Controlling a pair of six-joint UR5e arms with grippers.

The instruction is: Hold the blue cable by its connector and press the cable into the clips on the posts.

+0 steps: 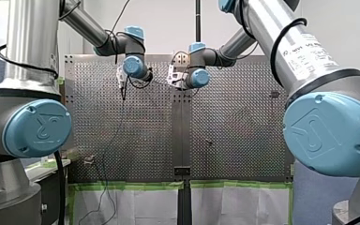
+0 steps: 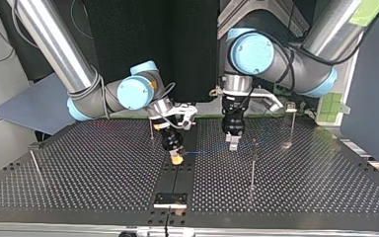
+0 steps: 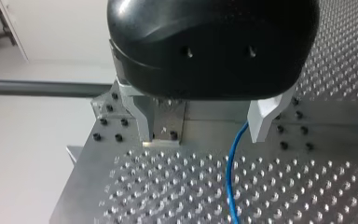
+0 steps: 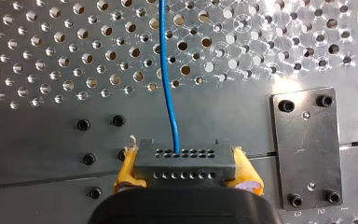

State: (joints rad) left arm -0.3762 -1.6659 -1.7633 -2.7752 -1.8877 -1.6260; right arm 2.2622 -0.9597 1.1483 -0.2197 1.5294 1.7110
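pinching connector (image 4: 182, 158), right claw (image 4: 185, 171), wrist cam only

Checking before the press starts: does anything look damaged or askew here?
One thing: in the right wrist view, the yellow pad of my right end effector looks frayed at its tip, beside the connector it grips. The blue cable shows no kink.

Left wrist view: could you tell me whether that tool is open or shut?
Open: the left tool has its metal fingers well apart; the thin blue cable runs beside one.
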